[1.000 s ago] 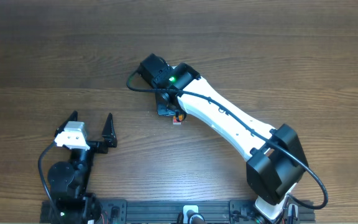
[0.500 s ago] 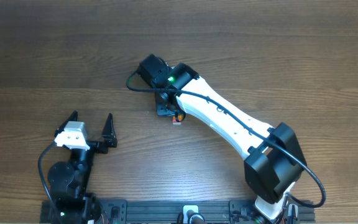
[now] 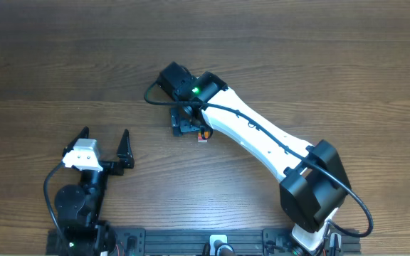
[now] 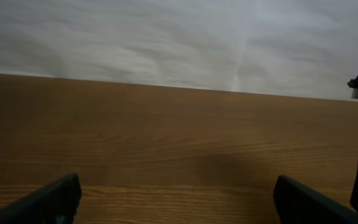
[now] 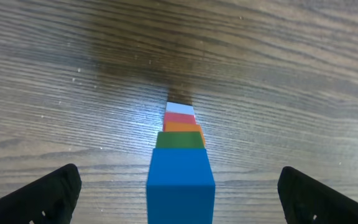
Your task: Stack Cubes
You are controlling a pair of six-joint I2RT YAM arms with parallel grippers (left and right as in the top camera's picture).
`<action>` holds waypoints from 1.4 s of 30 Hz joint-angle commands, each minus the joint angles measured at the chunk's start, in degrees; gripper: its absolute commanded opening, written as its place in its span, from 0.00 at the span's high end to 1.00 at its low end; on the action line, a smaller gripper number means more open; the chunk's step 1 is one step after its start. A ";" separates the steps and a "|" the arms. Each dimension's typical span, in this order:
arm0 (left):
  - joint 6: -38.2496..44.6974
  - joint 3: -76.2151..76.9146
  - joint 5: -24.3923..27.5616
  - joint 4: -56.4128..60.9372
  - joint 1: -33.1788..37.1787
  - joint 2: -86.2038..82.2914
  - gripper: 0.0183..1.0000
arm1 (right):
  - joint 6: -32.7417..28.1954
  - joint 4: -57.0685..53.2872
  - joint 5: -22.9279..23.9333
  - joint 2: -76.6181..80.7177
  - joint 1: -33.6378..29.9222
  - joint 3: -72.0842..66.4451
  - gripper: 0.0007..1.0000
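The table [image 3: 62,57] lies open along its far and left edges; near the middle, the cube stack [image 5: 180,163] and the right arm [image 3: 262,142] block passage.

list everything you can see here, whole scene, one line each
blue cube: one, blue, top of the stack
green cube: one, green, directly under the blue
orange cube: one, orange, under the green
red cube: one, red, under the orange
pale whitish cube: one, whitish, bottom of the stack, on the table
brown wooden table: one, brown, under everything
white wall: one, white, beyond the table's far edge
left gripper: one, black, open, near its base, far from the stack
right gripper: one, black, open, above the stack
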 commanded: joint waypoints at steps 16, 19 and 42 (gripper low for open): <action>0.39 -0.28 0.55 -0.04 -0.31 -0.28 0.00 | -21.55 3.74 10.23 -40.85 -23.78 -7.06 0.01; 0.39 -0.28 0.57 -0.04 -0.31 -0.28 0.00 | -21.97 9.92 9.05 -51.41 -28.68 -16.59 0.01; 0.39 -0.28 0.57 -0.04 -0.31 -0.28 0.00 | -32.83 48.15 -11.80 -108.56 -44.85 -75.03 0.01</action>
